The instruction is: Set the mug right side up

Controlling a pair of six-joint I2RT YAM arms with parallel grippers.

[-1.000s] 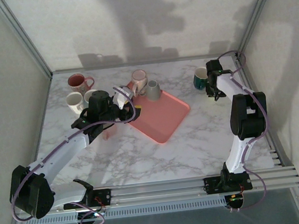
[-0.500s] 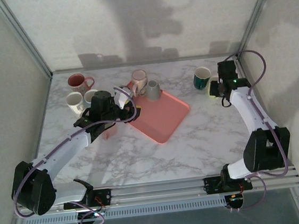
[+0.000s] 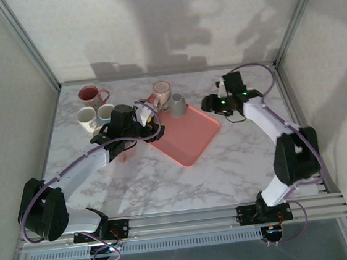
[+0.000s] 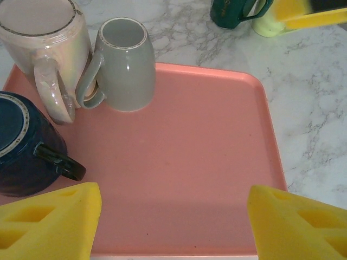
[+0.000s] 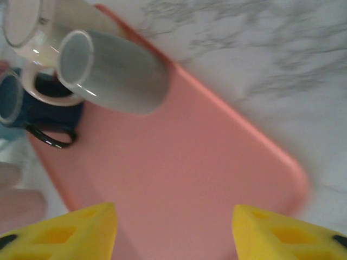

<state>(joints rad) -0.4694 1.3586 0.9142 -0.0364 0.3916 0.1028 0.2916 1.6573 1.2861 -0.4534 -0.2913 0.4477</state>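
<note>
The grey mug [image 4: 126, 70] is seen standing upside down at the far corner of a pink tray [image 4: 190, 179], its glazed base ring turned up and its handle pointed at the cream mug [image 4: 46, 43] just beside it. The cream mug is also set base up, as is a dark blue mug [image 4: 21, 146] on the near side of it. Whether the two handles touch cannot be told.

The left end effector [image 4: 174, 216] is held spread over the tray's near edge, with nothing between its yellow fingers. The right end effector [image 5: 174, 216] is likewise spread and empty, poised above the tray's far side.

The blue mug is cut off by the left edge of the left wrist view. A green mug [image 4: 227, 13] on the marble beyond the tray is cut off at the top edge. The right wrist view is blurred, so fine detail is lost there.

The surface [image 3: 226, 161] is white marble with grey veins. A red mug [image 3: 89, 94], a white mug [image 3: 86, 118] and a pale blue mug [image 3: 104, 112] are grouped at its far left. It is enclosed by plain pale walls and metal frame posts, and shadows are cast on the back wall.
</note>
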